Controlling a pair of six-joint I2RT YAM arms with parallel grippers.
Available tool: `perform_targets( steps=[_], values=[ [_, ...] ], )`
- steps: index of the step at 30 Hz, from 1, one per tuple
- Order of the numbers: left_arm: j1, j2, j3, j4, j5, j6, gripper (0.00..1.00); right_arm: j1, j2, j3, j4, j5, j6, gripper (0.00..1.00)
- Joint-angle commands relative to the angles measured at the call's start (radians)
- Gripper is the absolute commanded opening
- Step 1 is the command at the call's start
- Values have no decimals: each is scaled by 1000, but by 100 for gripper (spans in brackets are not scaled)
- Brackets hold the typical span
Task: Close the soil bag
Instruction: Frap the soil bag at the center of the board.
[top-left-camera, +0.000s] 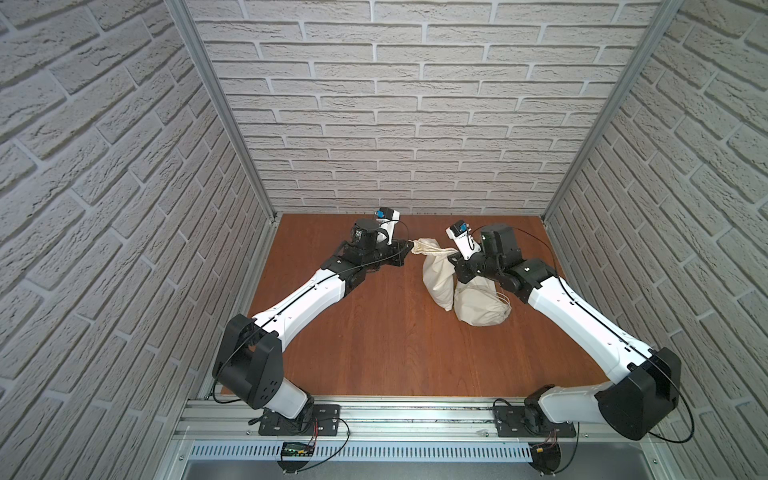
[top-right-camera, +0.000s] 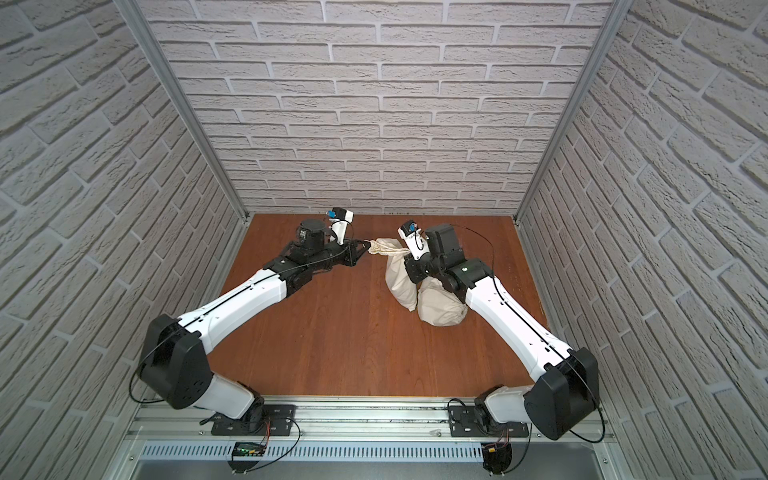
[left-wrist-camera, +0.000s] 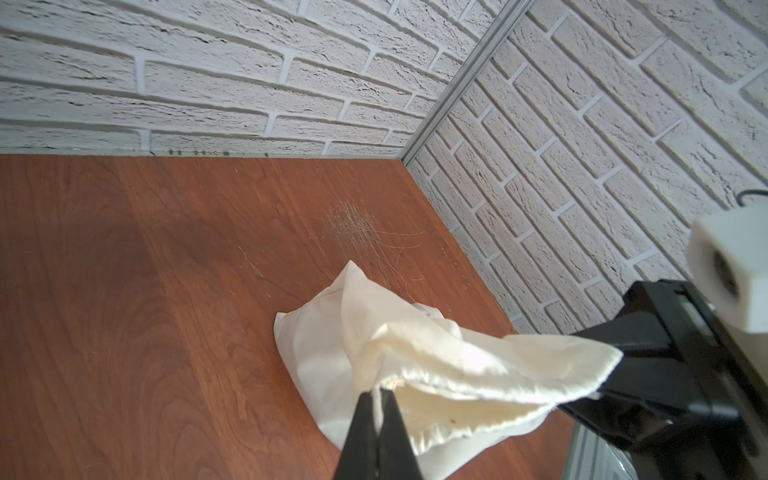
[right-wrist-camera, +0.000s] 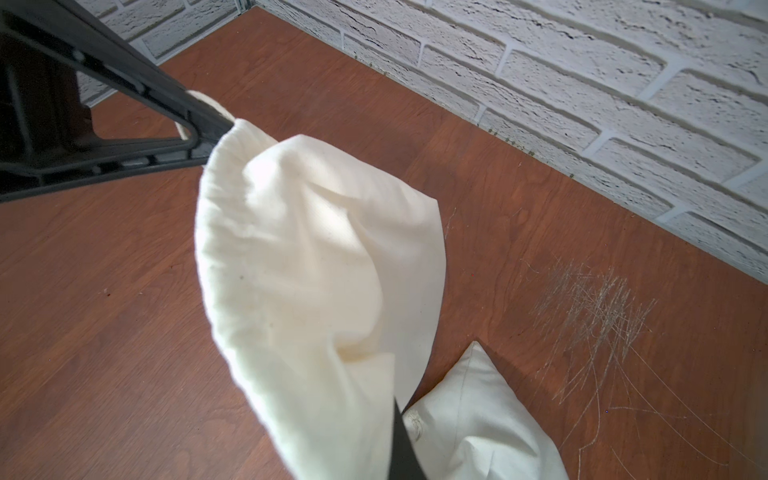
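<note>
Table scratches (right-wrist-camera: 594, 316): wrist views only | left claw (left-wrist-camera: 376, 395)'s cord (left-wrist-camera: 377, 409): left wrist

Matt cloth soil bag (top-left-camera: 436, 274) on scratched, smooth wooden table (top-left-camera: 374, 340).

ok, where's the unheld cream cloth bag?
Both top views: unheld cream cloth bag, right of centre on the brown table, under the right arm, against the held cream bag.
</note>
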Motion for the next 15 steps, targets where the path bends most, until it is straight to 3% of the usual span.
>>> perform_targets(
  steps=[1, 7, 15],
  values=[
    [26, -72, -22, 52, -17, -27, 0, -29, -30, -40, 28, 74, 19, 3],
    [52, -182, -53, 50, -36, -41, 0, -114, -34, -140, 96, 110, 113, 4],
    [-7, -170, 36, 53, -26, -9, 0, -115, -48, -157, 109, 26, 114, 10]
  ],
)
